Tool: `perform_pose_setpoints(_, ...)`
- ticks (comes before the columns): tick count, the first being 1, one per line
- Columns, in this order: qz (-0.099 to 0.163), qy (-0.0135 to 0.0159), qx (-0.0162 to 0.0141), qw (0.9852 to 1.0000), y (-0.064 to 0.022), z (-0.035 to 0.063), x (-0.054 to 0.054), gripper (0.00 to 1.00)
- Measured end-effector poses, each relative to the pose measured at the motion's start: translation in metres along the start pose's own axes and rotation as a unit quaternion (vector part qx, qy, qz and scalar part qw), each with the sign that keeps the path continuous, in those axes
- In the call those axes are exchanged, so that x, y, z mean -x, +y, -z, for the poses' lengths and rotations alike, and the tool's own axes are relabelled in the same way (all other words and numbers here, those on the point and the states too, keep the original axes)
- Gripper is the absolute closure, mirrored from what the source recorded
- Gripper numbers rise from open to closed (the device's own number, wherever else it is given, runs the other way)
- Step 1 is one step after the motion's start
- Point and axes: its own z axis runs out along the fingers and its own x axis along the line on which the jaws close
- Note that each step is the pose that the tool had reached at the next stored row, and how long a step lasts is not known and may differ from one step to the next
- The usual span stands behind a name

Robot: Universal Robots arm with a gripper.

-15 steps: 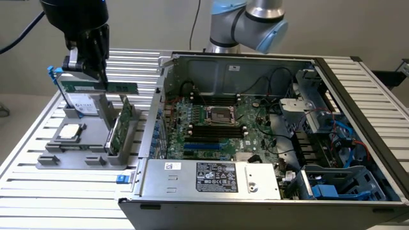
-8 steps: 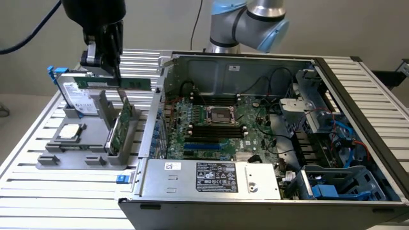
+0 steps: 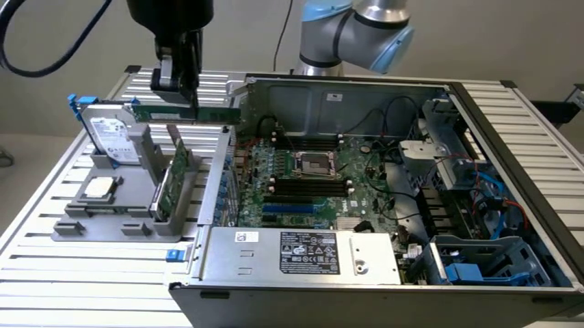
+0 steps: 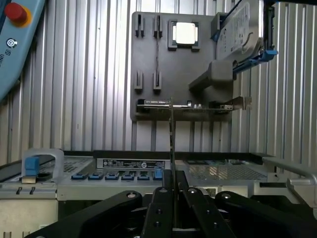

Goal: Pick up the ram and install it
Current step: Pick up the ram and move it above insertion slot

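Clamping the long, narrow green circuit-board ram stick (image 3: 215, 114) between nearly closed fingers, the black gripper (image 3: 185, 101) hung above the grey plastic parts holder (image 3: 91, 232) at the exterior view's left. The stick lay level, lifted clear of the holder, near the silver hard drive (image 3: 114, 140) and just beside the open grey metal computer case (image 3: 347, 102).
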Motion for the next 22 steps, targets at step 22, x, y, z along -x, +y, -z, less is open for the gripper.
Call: perform_pose_setpoints(22, 0.005, -0.0449, -0.0007, 0.9990, -0.0927, 0.0103, 0.001, 0.86)
